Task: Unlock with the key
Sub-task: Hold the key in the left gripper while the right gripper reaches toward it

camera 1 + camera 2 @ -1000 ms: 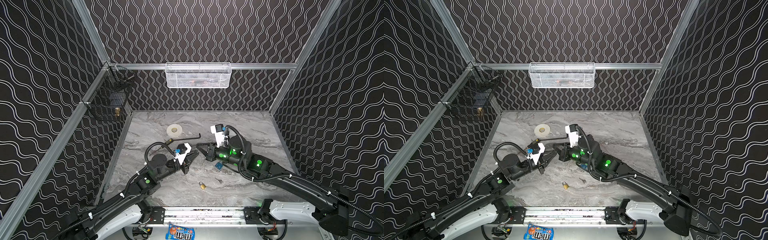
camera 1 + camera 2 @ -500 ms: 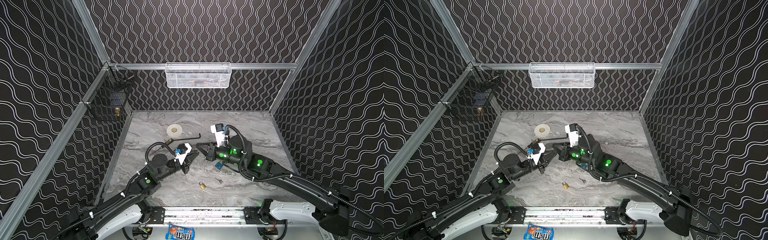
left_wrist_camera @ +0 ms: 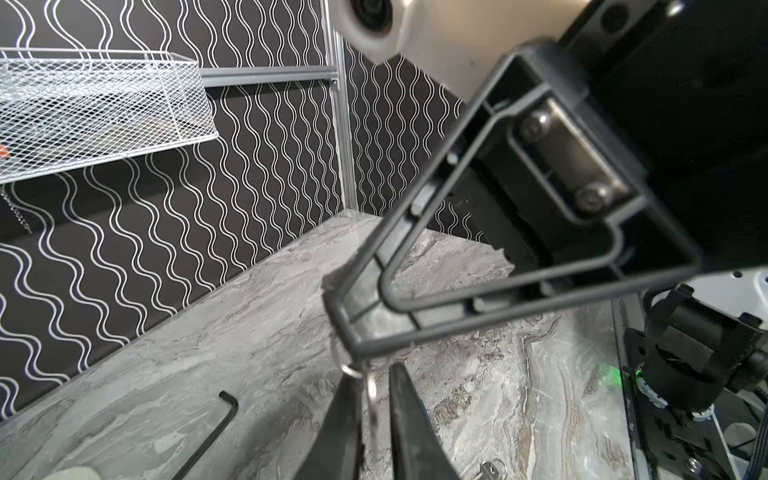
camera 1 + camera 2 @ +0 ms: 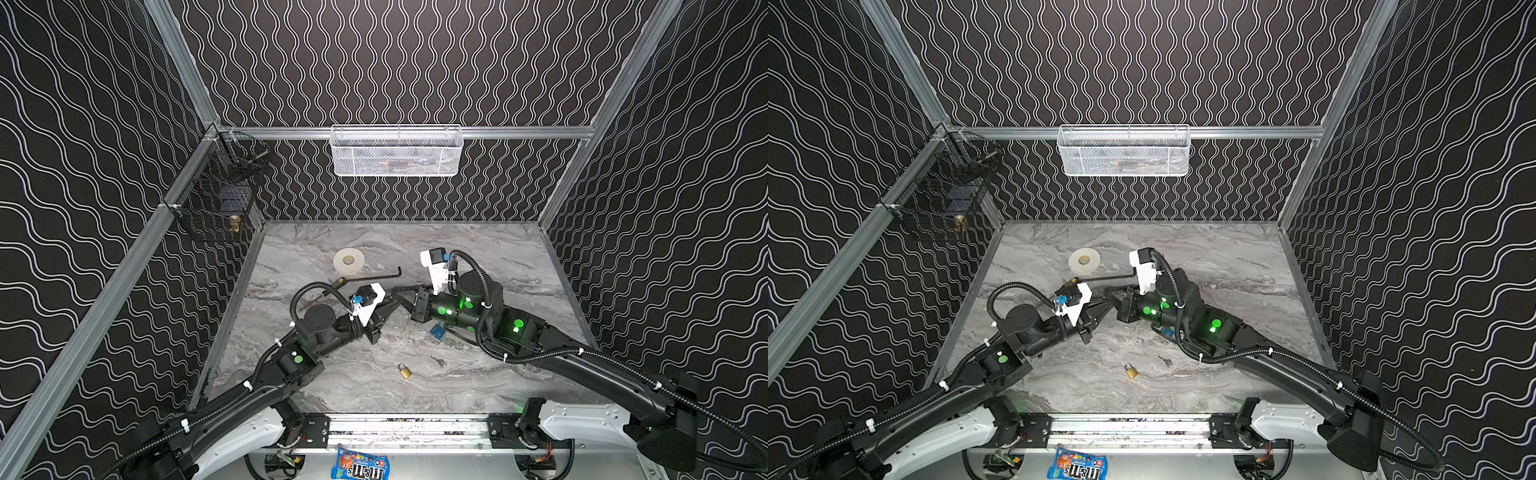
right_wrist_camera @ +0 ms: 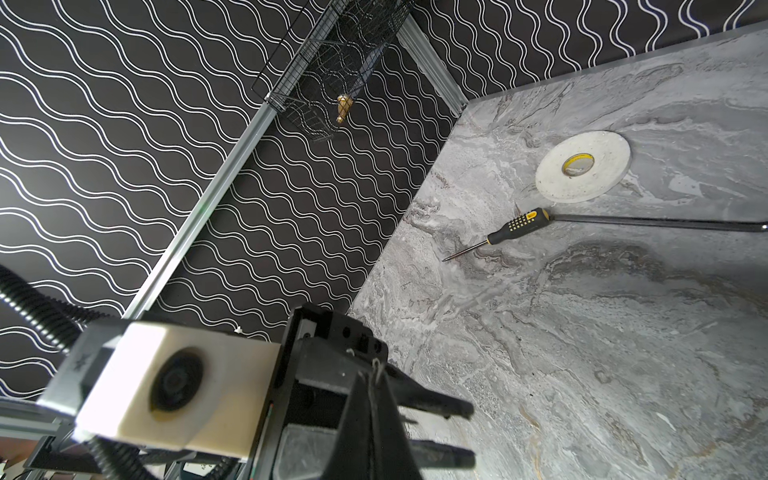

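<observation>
R gripper (image 3: 347, 332) is pinched on key (image 3: 371, 399), mid-air. L gripper (image 3: 374, 374) fingers flank key w/ slim gaps; can't tell if clamped. We'd seat L's grip firmly before R lets go. Lock (image 4: 405, 371) lies on table (image 4: 332, 374), near front.

I see a white tape roll (image 4: 348, 261) flat on the desk (image 4: 478, 245) twd the back; just nr it a long black hex key (image 4: 376, 276), w/ a yellow-black screwdriver (image 5: 513, 226) at its end. White mesh basket (image 4: 395, 151) on back wall, black wire basket (image 4: 220, 195) in left corner. M&M's bag (image 4: 360, 465) below the front rail.
</observation>
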`<act>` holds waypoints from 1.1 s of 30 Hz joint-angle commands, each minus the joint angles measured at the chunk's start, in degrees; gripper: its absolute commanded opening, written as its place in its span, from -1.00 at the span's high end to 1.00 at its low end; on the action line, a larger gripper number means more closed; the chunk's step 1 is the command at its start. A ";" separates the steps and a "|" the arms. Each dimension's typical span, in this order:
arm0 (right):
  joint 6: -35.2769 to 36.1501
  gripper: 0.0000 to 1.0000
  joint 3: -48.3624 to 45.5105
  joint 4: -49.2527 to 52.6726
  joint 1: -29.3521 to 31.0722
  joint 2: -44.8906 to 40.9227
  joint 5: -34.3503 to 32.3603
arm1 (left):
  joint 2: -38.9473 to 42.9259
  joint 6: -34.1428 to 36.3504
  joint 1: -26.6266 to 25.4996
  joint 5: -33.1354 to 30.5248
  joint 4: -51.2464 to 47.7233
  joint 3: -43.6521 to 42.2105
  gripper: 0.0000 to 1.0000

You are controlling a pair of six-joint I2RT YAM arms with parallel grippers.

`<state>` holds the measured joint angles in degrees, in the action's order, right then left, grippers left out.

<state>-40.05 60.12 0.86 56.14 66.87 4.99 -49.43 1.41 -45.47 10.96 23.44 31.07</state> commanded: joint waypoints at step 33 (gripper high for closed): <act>18.59 0.02 -7.24 -6.44 -20.59 -0.42 43.32 | -10.08 -6.67 0.83 9.81 -11.64 10.37 1.00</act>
<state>-24.36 53.74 -1.26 35.68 65.95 41.58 -59.46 -3.73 -44.73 18.57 11.84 40.84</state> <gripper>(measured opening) 0.491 0.050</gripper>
